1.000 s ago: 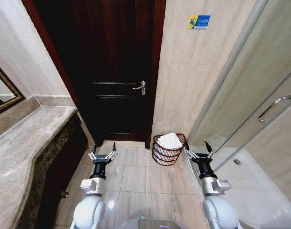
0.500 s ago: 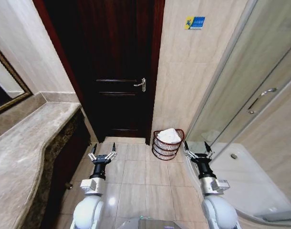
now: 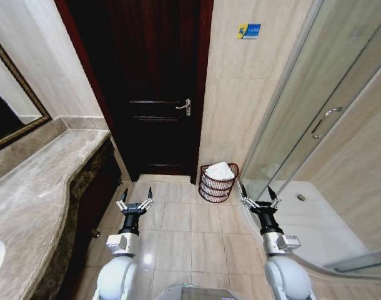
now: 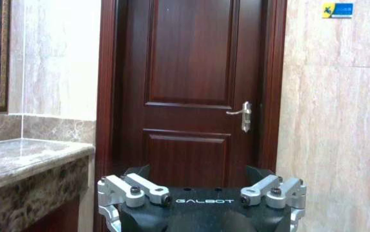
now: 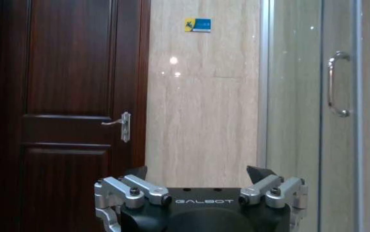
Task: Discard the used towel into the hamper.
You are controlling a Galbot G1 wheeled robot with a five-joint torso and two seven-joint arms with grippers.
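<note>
Looks like you were basically done: towel (image 3: 220, 170) sat in the hamper (image 3: 217, 185) at 12 o'clock, left claw (image 3: 135, 204) and right claw (image 3: 257, 200) both spread open, empty

White towel (image 3: 220, 170), red-brown hamper (image 3: 217, 185)

A dark wooden door (image 3: 156, 94) stands shut at the far end of the room, its metal lever handle (image 3: 184, 107) on the side nearest the beige tiled wall (image 3: 247, 106). A small blue and yellow sign (image 3: 249, 30) is stuck high on that wall. A marble counter (image 3: 34, 194) runs along the left under a framed mirror (image 3: 12, 109). On the right stands a glass shower door (image 3: 315, 119) with a metal handle (image 3: 324, 120). Pale tiles cover the floor (image 3: 190, 240)
</note>
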